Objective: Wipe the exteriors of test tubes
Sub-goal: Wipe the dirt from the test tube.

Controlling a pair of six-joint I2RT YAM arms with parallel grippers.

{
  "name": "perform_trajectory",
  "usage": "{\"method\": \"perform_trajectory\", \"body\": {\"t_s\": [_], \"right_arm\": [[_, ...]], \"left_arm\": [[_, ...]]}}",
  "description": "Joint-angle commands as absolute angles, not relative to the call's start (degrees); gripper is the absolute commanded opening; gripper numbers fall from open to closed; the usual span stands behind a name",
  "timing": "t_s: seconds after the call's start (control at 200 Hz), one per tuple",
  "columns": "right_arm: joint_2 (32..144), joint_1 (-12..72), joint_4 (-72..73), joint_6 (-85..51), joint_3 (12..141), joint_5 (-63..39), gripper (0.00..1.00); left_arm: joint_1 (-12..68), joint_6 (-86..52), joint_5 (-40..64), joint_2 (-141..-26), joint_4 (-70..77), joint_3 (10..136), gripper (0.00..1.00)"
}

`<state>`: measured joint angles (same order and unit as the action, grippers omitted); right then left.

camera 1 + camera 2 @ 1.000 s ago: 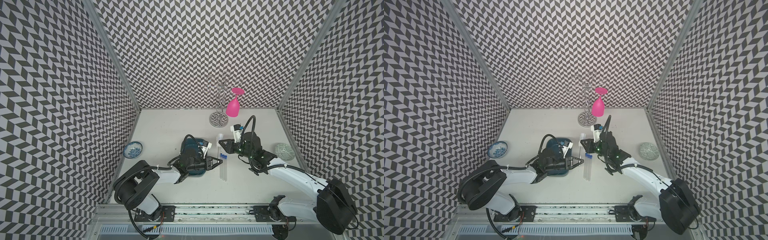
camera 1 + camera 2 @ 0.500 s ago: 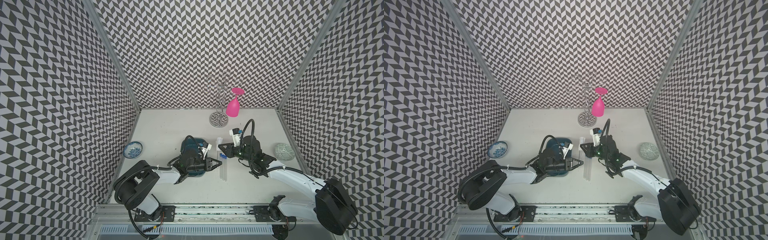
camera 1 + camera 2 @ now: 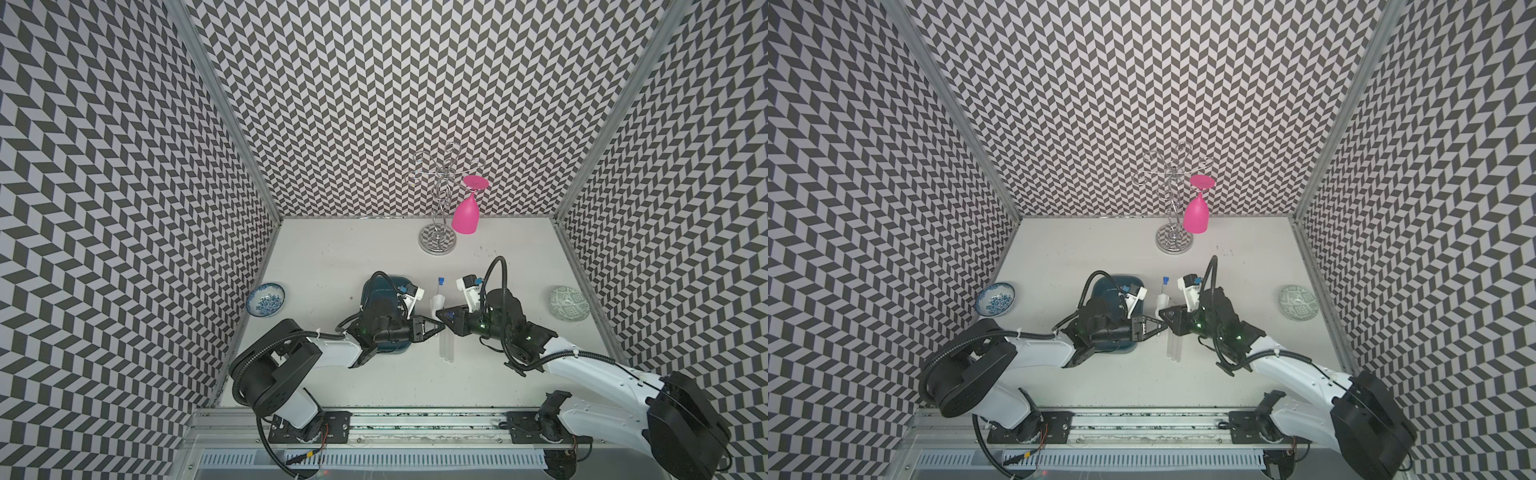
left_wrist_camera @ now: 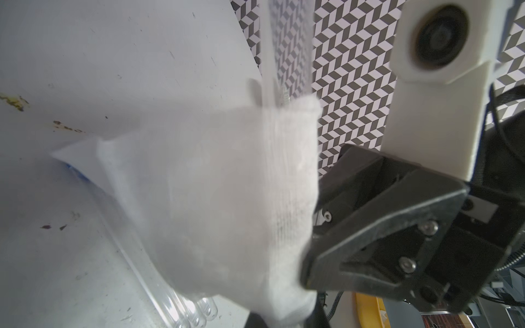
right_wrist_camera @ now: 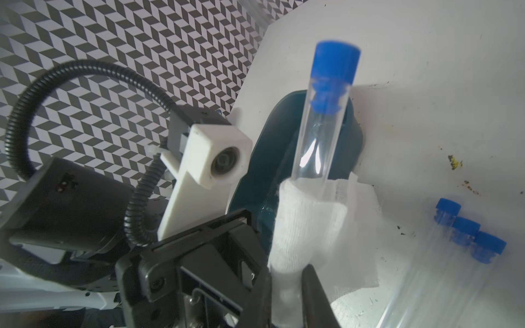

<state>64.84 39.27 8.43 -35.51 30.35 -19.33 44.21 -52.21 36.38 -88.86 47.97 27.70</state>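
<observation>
One clear test tube (image 3: 439,287) (image 5: 321,127) with a blue cap is tilted up off the table, cap toward the back. My left gripper (image 3: 441,325) (image 3: 1165,324) is shut on its lower end, which the tissue hides. The white tissue (image 3: 435,301) (image 4: 213,184) (image 5: 306,227) is wrapped round the tube's lower half. My right gripper (image 3: 438,313) (image 5: 287,298) is opening round that tissue, tip to tip with the left one. Three more test tubes (image 3: 446,353) (image 5: 466,230) lie side by side on the table just in front. A teal tray (image 3: 374,286) sits under the left wrist.
A chrome wire rack (image 3: 438,232) stands at the back with a pink glass (image 3: 465,216) hanging upside down from it. A blue-patterned bowl (image 3: 266,299) sits by the left wall. Near the right wall is a green dish (image 3: 569,303).
My right gripper has slid the tissue down the tube, from near the cap toward the left gripper. The left gripper and the tube have stayed put.
</observation>
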Motion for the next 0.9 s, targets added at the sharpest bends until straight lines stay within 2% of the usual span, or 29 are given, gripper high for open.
{"method": "perform_trajectory", "body": {"t_s": [0.0,0.095,0.225,0.451,0.891], "right_arm": [[64.89,39.61,10.24,-36.53,30.47,-19.52,0.20],[65.94,39.55,7.89,-35.14,34.05,-18.77,0.22],[66.77,39.48,5.73,-33.67,37.44,-16.04,0.31],[71.50,38.49,8.99,-32.11,40.86,-12.83,0.30],[78.30,35.79,7.40,-28.23,48.13,-16.61,0.24]], "left_arm": [[44.57,-52.21,37.88,-88.77,52.82,27.86,0.10],[44.56,-52.21,37.92,-88.45,52.78,27.78,0.10],[44.56,-52.11,37.63,-87.98,52.73,27.49,0.10],[44.56,-52.26,38.06,-87.80,53.18,27.53,0.10],[44.22,-51.42,38.13,-87.14,51.93,27.78,0.10]]}}
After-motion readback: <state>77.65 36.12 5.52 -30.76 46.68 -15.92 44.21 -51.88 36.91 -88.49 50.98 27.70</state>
